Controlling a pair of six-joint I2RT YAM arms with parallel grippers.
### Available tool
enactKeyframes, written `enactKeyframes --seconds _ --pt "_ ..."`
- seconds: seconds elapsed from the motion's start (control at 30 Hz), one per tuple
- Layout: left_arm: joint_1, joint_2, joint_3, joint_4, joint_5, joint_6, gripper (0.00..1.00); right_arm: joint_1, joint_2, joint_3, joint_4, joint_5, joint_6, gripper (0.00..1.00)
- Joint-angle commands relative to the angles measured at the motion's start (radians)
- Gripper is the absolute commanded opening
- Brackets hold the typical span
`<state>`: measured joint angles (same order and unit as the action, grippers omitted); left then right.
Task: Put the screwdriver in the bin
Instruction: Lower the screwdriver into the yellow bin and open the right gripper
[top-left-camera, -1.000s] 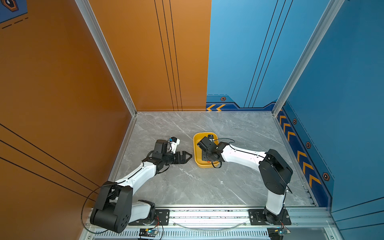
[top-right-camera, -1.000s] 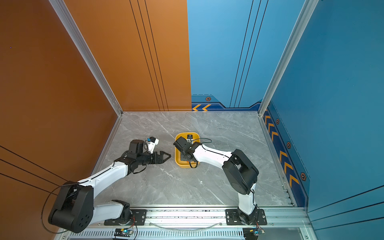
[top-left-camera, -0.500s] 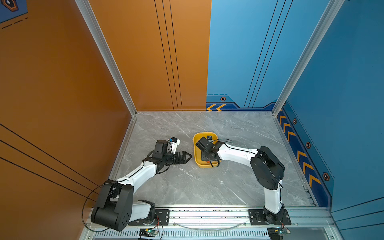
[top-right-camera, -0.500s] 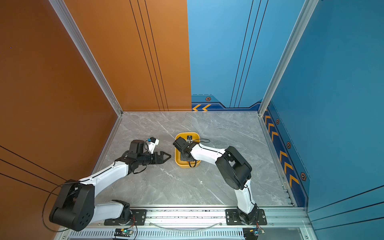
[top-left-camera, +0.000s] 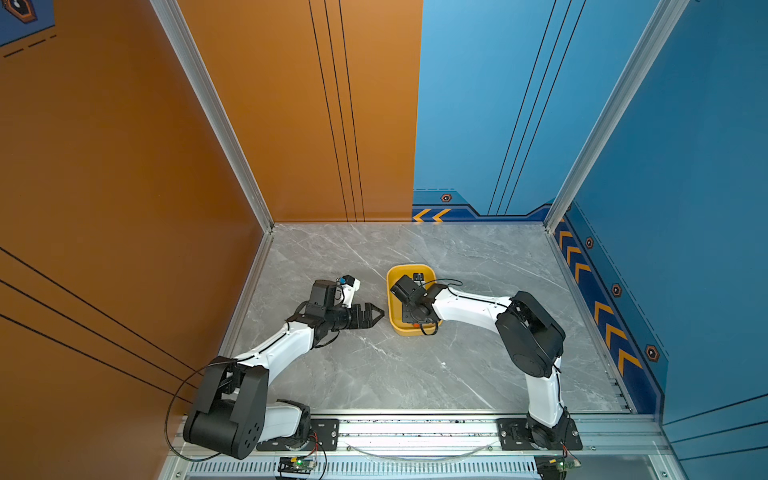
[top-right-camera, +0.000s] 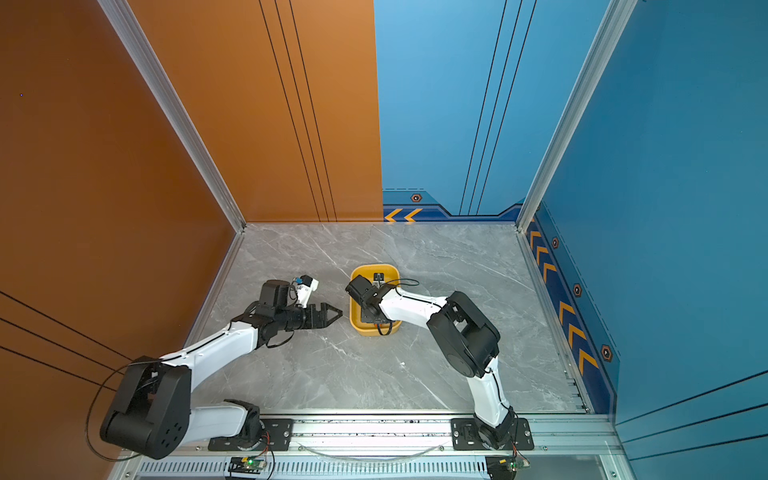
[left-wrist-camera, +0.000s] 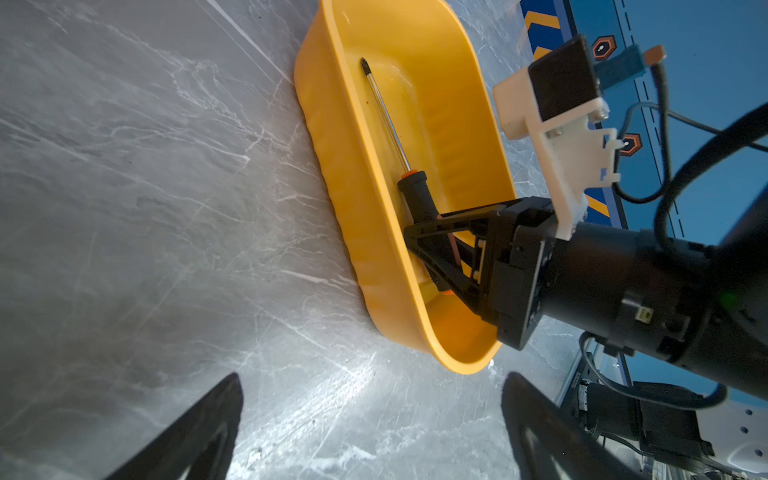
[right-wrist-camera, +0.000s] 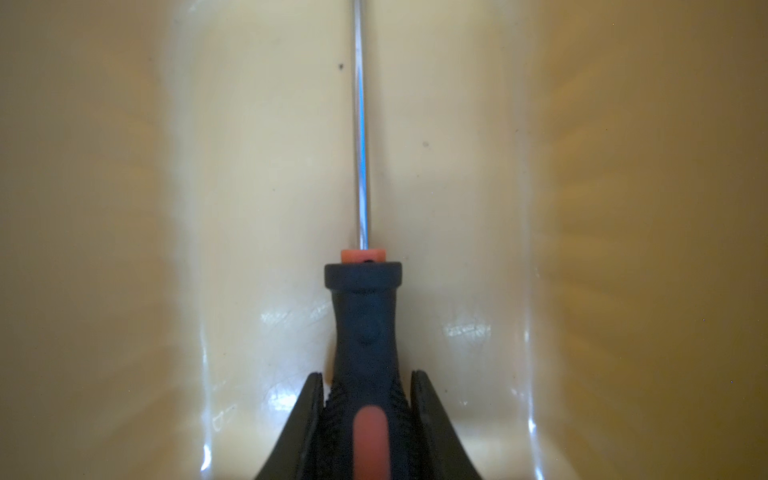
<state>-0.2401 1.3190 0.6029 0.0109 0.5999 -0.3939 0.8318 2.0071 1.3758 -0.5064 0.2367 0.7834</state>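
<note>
over the last second the right arm's elbow has swung in toward the bin (top-left-camera: 391, 308) while its wrist stayed over it, which reads as the last lowering into the bin rather than any further carrying. the right gripper (right-wrist-camera: 365, 376) sits inside the bin near the end closest to the robot's base, its two fingers pressed against either side of the black handle of the screwdriver (left-wrist-camera: 415, 195), so it is clamped narrow on the tool and has not let go. the screwdriver lies along the bin's length, wholly within its walls, with the shaft pointing at the far end wall and the tip just short of it. the shaft looks to be on the bin floor or barely above it; the views do not settle which. the left gripper (top-left-camera: 376, 314) has not moved: it waits just beside the bin's long outer wall, not touching it, with its fingers spread wide and holding nothing. in my judgement the task is nearly done. what remains is to part the right fingers and lift clear without dragging the handle back over the rim or tipping the light bin.
</note>
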Motion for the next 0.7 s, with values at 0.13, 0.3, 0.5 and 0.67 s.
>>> enactKeyframes --seconds 0.13,0.3,0.5,0.67 --pt "0.009 0.004 0.021 0.006 0.023 -0.007 0.98 -0.008 0.009 0.025 -0.024 0.000 -0.007 0.42" --pt "0.009 0.008 0.023 0.007 0.024 -0.006 0.98 -0.011 0.002 0.036 -0.043 -0.005 -0.021 0.49" --pt "0.010 0.007 0.024 -0.002 0.011 0.001 0.98 0.000 -0.045 0.070 -0.119 0.047 -0.066 0.56" --pt "0.010 -0.003 0.029 -0.025 -0.015 0.015 0.98 0.000 -0.120 0.091 -0.196 0.084 -0.153 0.60"
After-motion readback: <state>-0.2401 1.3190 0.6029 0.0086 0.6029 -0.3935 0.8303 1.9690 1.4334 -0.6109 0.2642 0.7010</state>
